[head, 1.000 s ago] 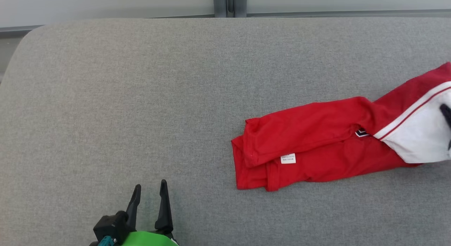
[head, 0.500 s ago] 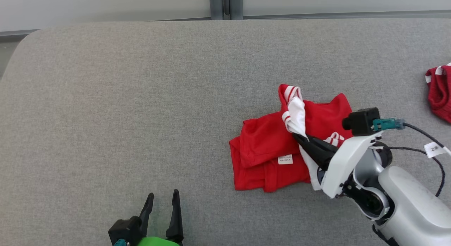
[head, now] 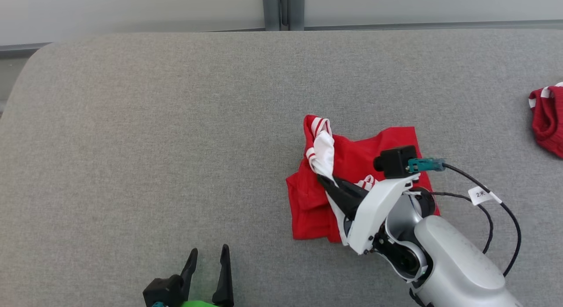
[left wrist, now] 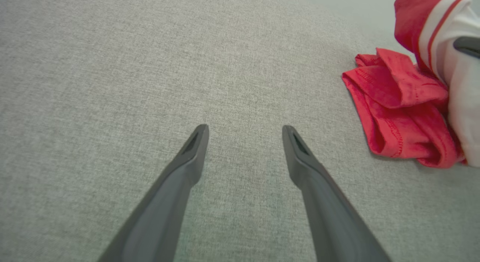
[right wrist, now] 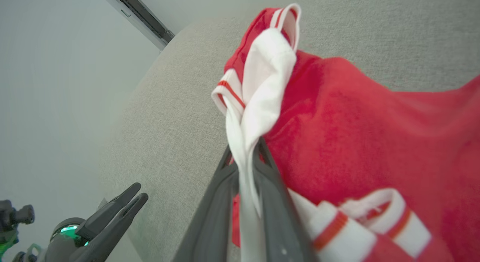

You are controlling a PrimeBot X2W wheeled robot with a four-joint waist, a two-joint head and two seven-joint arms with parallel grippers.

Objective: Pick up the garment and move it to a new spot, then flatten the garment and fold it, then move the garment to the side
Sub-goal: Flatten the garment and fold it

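Right gripper (right wrist: pixel 244 151): fingers together, clamped on a bunched white strip of the garment (head: pixel 352 155).
Held strip: white with red stripes; it rises past the fingertips, folds over at the top and stands clear of the red cloth beside it.
Garment body: red, partly folded, its layers fairly flat on the grey padded surface (head: pixel 154 122), right of centre in the head view, its near right part covered by the right wrist.
Right wrist: carries a black camera (head: pixel 393 161) with a teal connector; a black cable (head: pixel 506 210) with a white tag loops off to the right.
Left gripper (head: pixel 209 250): fingers apart over bare grey surface, at the near edge, well apart from the garment.
Far right edge: second red, white-striped cloth (head: pixel 547 118), cut off by the frame.
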